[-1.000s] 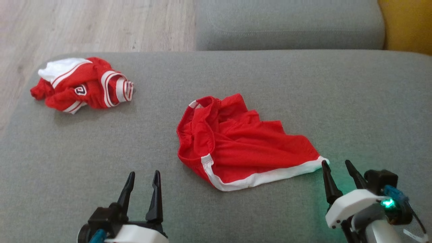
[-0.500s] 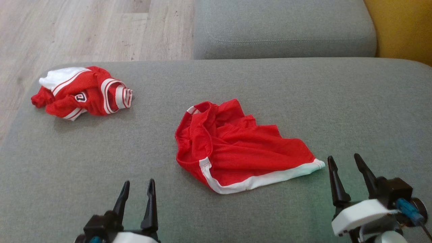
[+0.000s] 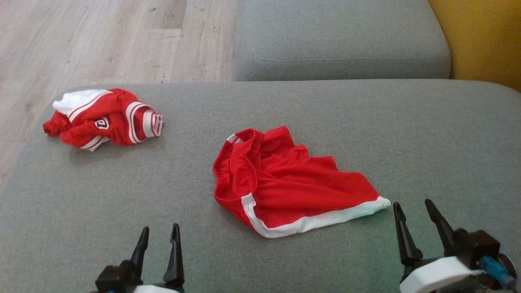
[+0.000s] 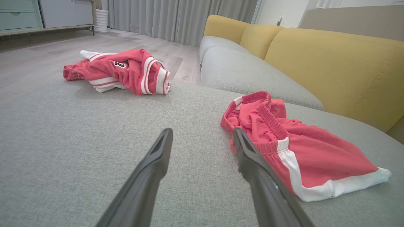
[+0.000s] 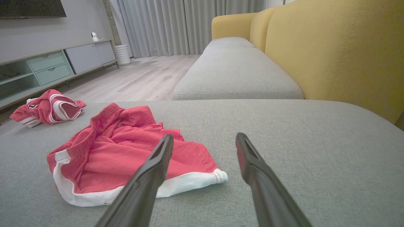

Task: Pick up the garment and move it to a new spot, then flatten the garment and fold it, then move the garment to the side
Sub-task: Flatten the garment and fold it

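Head view: red shorts crumpled mid-seat on grey sofa cushion; left gripper, right gripper both parted, empty, short of cloth. Left wrist view: waistband bunched ahead. Right wrist view: white hem nearest. Risk: pinching a single layer, dragging shorts into tighter heap.

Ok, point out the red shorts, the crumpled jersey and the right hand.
red shorts (image 3: 293, 185): head view, on the red mesh at the garment's middle.
crumpled jersey (image 3: 116, 125): head view, on its red body left of the striped trim.
right hand (image 3: 412, 203): head view, midway between its two fingertips.
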{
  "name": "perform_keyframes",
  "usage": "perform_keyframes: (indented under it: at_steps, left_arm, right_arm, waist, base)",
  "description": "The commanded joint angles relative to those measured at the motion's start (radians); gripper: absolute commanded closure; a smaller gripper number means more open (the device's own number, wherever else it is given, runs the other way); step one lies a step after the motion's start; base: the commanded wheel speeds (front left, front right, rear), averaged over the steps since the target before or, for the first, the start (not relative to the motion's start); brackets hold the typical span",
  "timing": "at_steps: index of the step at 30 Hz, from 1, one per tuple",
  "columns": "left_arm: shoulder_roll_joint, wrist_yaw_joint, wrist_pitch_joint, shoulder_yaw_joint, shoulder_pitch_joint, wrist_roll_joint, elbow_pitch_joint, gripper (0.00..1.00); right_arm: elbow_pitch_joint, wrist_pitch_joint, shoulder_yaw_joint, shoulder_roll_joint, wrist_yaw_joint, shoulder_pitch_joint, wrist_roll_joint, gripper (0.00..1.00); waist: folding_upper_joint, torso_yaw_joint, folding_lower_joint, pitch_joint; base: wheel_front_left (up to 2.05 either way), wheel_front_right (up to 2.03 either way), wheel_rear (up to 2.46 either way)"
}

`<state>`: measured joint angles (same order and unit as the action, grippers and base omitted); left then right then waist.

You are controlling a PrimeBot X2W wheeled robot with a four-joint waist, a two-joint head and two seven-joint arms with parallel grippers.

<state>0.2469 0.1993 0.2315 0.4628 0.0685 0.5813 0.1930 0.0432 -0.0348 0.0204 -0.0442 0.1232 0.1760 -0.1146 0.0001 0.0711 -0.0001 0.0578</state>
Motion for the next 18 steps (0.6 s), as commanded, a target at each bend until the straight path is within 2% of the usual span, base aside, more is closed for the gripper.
perform_keyframes:
  at_steps: [1,18]
  left_arm:
    - [0.018,0.005,0.011,-0.035,-0.032,0.008,-0.021,0.0]
    - [0.036,0.008,-0.01,-0.023,-0.05,0.007,-0.026,0.0]
  right_arm:
    - [-0.042,0.001,0.023,-0.006,0.008,-0.026,0.003,0.0]
    - [-0.047,0.015,0.023,-0.006,0.008,-0.022,0.006,0.0]
  waist:
    - [-0.0001,0.002,0.0001,0.003]
    - [-0.0001,0.009,0.0001,-0.001]
  base:
    - [0.0,0.0,0.0]
    - [0.0,0.0,0.0]
